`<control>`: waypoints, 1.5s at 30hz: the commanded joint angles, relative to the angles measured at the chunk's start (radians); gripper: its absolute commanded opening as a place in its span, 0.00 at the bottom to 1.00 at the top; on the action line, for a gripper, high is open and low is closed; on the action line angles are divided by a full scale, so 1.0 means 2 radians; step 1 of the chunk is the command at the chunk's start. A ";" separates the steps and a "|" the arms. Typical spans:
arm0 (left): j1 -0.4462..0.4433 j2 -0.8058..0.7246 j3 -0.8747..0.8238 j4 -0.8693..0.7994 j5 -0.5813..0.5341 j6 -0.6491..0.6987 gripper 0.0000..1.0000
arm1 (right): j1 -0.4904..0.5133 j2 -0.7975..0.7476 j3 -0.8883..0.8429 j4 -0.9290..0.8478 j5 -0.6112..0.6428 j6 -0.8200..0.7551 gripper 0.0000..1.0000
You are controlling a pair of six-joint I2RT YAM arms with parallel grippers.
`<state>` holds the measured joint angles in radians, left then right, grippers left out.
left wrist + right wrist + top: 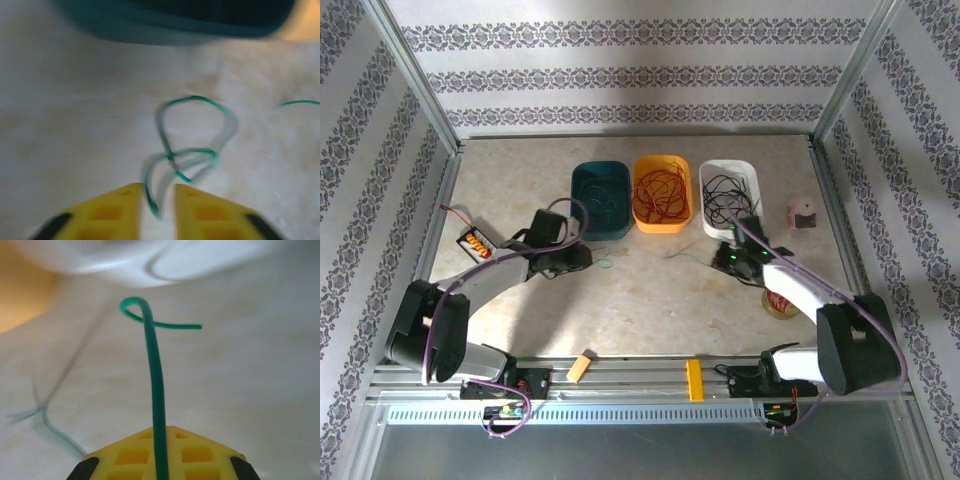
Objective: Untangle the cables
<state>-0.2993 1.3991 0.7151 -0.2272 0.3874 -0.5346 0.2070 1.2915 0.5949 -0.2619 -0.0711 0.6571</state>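
Right gripper: yellow fingers pressed together, clamped on the straight green cable. Runs dead ahead out of the fingertips and curls at its far end into a small hook, free tip pointing right. Just beyond the hook, the white bin; ahead and to the left of the fingers, the orange bin. Low on the left of the fingers, a blurred green strand on the table; cannot tell whether part of the same cable.

Left gripper: fingers apart, a narrow gap between them, nothing clamped. Directly ahead of the fingertips, flat on the table, the looped green cable: one rounded loop over a smaller one, crossing close to the fingertips, with a blurred tail reaching back into the gap. Cannot tell whether it touches either finger. Farther ahead, the teal bin. Ahead and to the right, the end of another green strand.

Seen from above: each gripper low over the table, just short of the row of three bins, the left in front of the teal one, the right in front of the white one. Heaped in the orange bin, red cables; in the white bin, black cables. Well to the left of the left gripper, a black-and-orange battery box. Behind and to the right of the right gripper, a tape roll.
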 commanded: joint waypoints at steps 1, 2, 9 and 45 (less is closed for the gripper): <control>0.012 -0.008 -0.024 -0.018 -0.017 -0.010 0.43 | -0.036 -0.048 -0.037 -0.068 0.049 0.026 0.00; 0.013 -0.006 -0.026 -0.011 -0.012 -0.010 0.43 | -0.046 -0.062 -0.042 -0.070 0.049 0.026 0.00; 0.013 0.014 -0.022 0.026 0.025 -0.009 0.19 | -0.001 -0.152 -0.016 -0.065 0.037 0.006 0.00; 0.027 -0.194 -0.047 -0.073 -0.314 -0.073 0.58 | 0.186 0.487 0.857 -0.331 0.009 -0.241 0.58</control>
<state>-0.2584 0.9909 0.5919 -0.3893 -0.2771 -0.7372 0.5663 2.3524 2.3226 -0.9131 -0.1410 0.2123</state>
